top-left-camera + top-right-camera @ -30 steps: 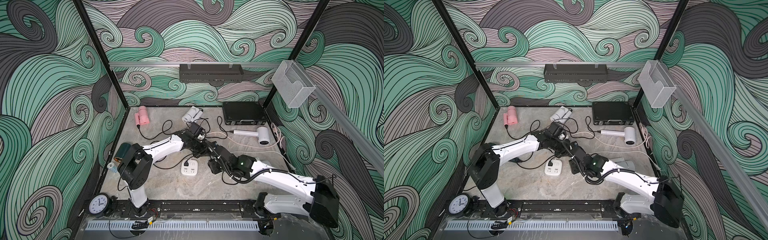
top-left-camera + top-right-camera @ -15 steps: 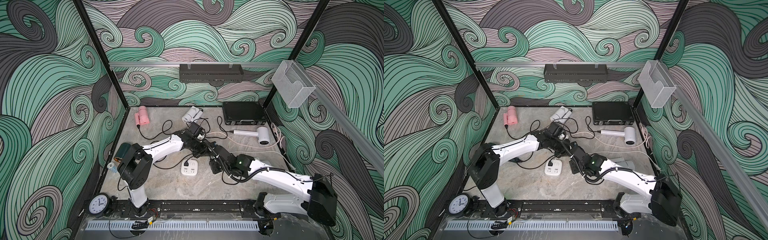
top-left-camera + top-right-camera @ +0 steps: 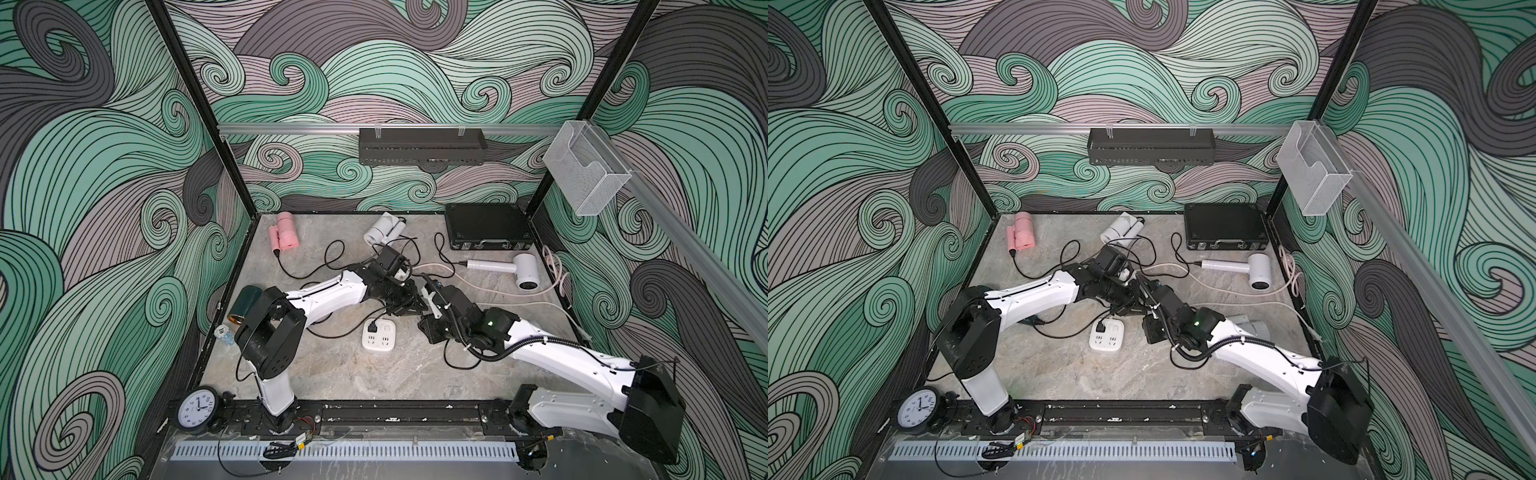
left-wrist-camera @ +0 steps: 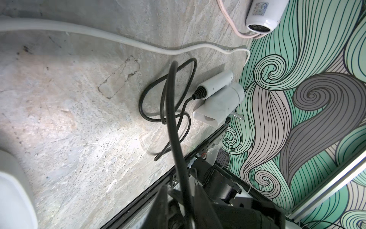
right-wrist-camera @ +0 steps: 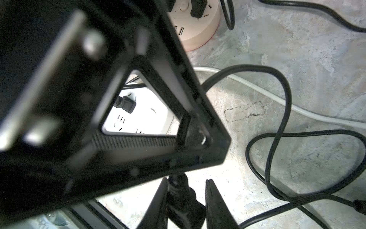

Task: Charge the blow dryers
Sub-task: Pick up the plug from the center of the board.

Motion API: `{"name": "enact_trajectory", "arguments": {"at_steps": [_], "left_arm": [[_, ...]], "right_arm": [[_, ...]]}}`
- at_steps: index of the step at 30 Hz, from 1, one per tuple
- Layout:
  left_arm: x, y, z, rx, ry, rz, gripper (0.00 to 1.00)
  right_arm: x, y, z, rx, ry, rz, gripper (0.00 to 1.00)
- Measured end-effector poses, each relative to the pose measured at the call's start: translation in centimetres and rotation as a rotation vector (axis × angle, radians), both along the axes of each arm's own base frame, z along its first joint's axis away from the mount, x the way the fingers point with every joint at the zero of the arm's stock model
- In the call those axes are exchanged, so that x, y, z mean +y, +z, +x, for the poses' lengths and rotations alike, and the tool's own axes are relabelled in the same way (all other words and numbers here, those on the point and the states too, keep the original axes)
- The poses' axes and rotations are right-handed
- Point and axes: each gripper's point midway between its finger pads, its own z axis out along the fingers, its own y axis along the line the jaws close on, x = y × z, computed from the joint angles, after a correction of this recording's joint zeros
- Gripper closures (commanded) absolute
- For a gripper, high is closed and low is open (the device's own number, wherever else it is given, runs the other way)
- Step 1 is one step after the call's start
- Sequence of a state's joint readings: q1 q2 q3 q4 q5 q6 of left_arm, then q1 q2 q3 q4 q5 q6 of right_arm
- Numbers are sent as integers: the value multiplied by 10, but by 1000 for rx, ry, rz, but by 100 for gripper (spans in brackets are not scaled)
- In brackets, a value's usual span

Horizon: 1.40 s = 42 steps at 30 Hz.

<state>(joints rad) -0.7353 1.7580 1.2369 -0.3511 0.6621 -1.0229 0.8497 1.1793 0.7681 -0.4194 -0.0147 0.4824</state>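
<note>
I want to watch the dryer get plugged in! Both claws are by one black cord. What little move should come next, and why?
Probably the left claw should close on the cord again and stay, so the right claw can let go and regrip: the right claw already pinches the black plug, while the cord runs between the left claw's fingers. The white socket block has free slots.

Left arm (image 3: 1034, 293) and right arm (image 3: 1246, 353) meet mid-table behind white socket block (image 3: 1111, 340); black plug (image 3: 1100, 327) seated.

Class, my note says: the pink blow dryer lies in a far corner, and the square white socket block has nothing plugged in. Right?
Wrong on the block: the square white socket block has one black plug in it, seen in both top views. The pink blow dryer does lie in a far corner.
</note>
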Motion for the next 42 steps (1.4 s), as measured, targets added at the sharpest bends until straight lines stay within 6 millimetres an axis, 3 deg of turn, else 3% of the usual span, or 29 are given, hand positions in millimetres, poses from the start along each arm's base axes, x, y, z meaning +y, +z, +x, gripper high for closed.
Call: {"name": "enact_trajectory", "arguments": {"at_steps": [7,20,21,23,26,35,42], "left_arm": [[3,-6,-7,10,5,-39,66],[2,7,4,-27,53,-126,96],[3,6,5,-27,57,-125,97],[5,6,7,-24,64,-123,100],[5,6,7,-25,66,-123,100],[9,7,11,-37,74,-73,100],[10,10,12,-45,71,-54,100]], "right_arm": [[8,-1,-7,72,45,140,86],[28,2,-10,170,97,349,86],[29,3,-9,172,97,357,84],[29,5,-8,174,97,368,65],[27,4,-8,186,92,369,48],[20,15,-4,179,58,324,46],[17,23,1,158,47,295,52]]}}
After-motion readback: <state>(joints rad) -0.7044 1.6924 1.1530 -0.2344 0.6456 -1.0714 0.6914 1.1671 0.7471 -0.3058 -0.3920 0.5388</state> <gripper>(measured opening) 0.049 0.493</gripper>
